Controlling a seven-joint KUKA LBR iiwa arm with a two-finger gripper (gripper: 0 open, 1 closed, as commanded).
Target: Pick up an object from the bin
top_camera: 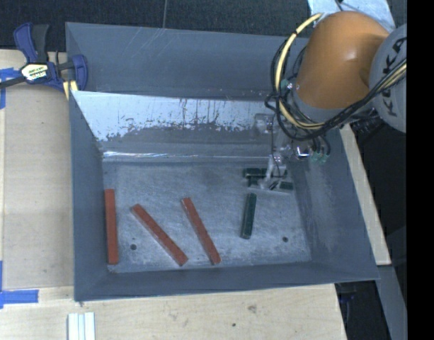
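Orange wrist cover (340, 59), ringed by yellow and black cables, at upper right above grey bin (202, 62). Pincer (270, 180) below it, low over right rear of bin floor; whether wide or narrow cannot be told. Dark green stick (248, 216) flat on floor, upper end just beside pincer. Three red-brown sticks on left half: one (111, 227) along left wall, two slanted (158, 235) (200, 230), well apart from pincer.

This looks like a robotics lab. A robot arm (391, 57) with an orange cover (340, 55) and looped cables (282, 83) reaches into a scratched grey metal bin (202, 62) holding a few loose sticks (158, 235).
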